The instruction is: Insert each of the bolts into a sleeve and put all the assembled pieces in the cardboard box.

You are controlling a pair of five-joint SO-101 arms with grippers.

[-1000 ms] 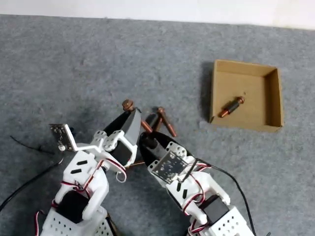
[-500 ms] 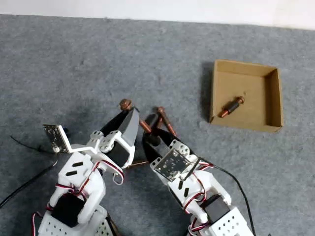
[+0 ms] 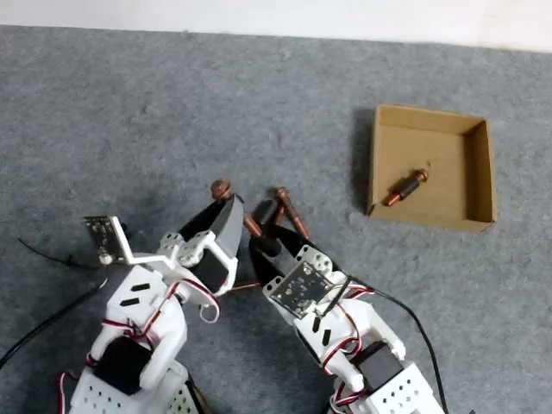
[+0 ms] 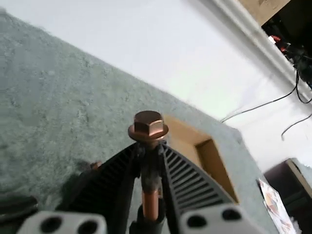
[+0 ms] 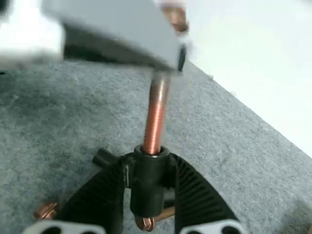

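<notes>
Grey mat (image 3: 129, 103), white wall (image 3: 259, 13) behind; we are watching both arms meeting over one bolt and one sleeve.

We are noting the left gripper (image 4: 148, 153) clamping narrowly on the bolt (image 4: 148, 127) just under its hex head, while the right gripper (image 5: 148, 170) is gripping the black sleeve (image 5: 147, 187) around its middle. Bolt shaft and sleeve bore are lying on one line, with the head pointing away from the sleeve and the tip sitting at the sleeve's mouth. It seems to be entering, though we are unable to judge how deep. We are judging that the next push has to run along that shared axis. A loose bolt (image 3: 291, 214) is lying just beside the grippers. One assembled piece (image 3: 405, 187) is resting in the cardboard box (image 3: 377, 155), which is sitting well off on the right arm's side, nearer that arm.
</notes>
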